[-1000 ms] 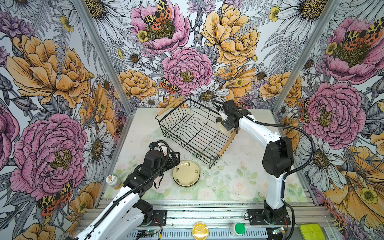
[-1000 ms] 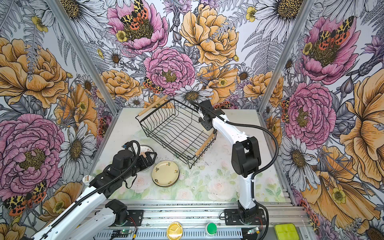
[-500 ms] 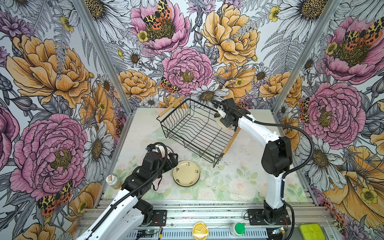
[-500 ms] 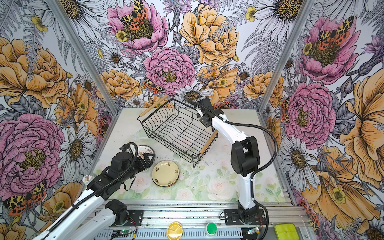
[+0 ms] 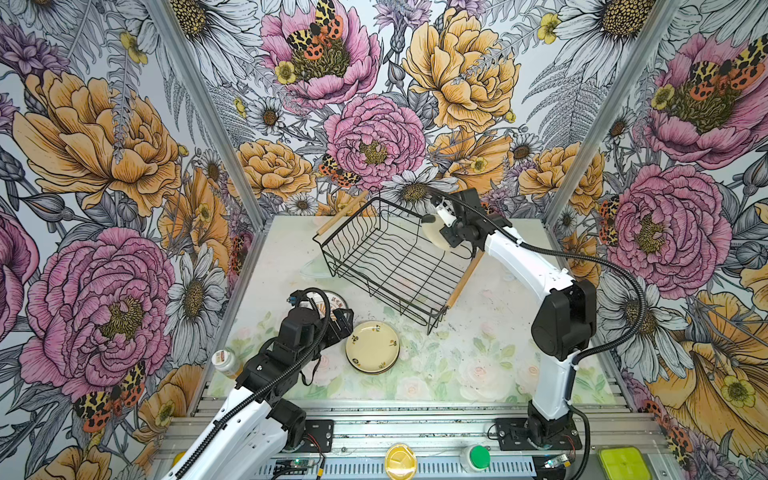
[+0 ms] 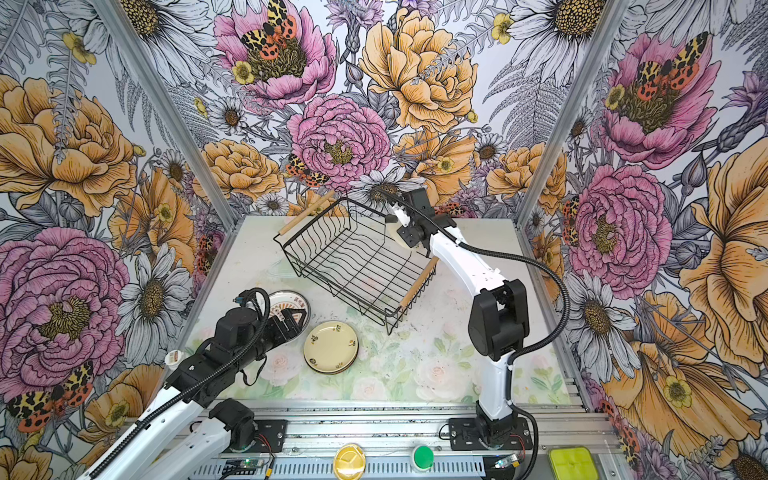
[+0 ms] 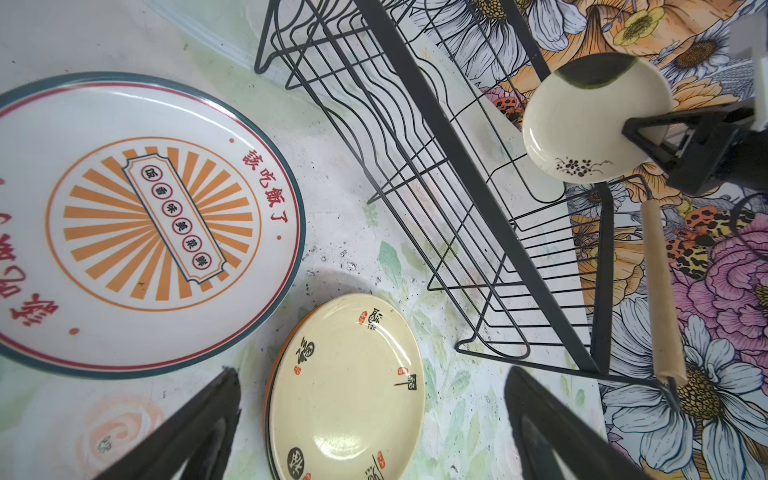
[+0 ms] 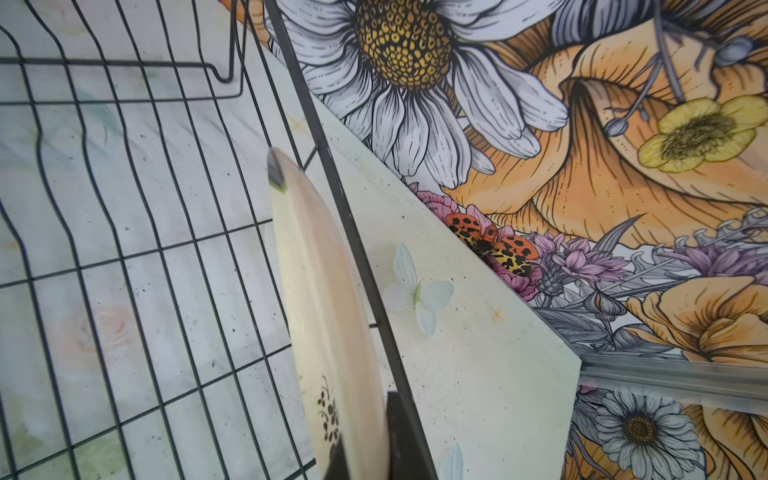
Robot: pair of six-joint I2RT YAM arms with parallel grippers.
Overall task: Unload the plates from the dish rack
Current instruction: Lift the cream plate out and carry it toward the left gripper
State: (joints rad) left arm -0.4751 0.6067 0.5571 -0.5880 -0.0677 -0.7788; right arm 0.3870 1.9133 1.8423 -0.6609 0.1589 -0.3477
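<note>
In a top view, right of centre, the right gripper (image 5: 449, 235) was clamped on a cream plate (image 5: 432, 232). The plate stood on edge at the upper right corner of the dish rack (image 5: 386, 266), close beside the rack's wire. At lower left, the left gripper (image 5: 340, 322) gaped wide, holding nothing and hiding part of the sunburst plate (image 5: 337, 299). A cream stack (image 5: 372, 347) lay just beside it.

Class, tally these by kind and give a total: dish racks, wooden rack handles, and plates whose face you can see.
dish rack: 1
wooden handles: 2 (far handle, near handle)
plates showing a face: 3 (sunburst plate, stack-top plate, black-patch plate)
Total: 6; plates hidden under the stack are not counted.
</note>
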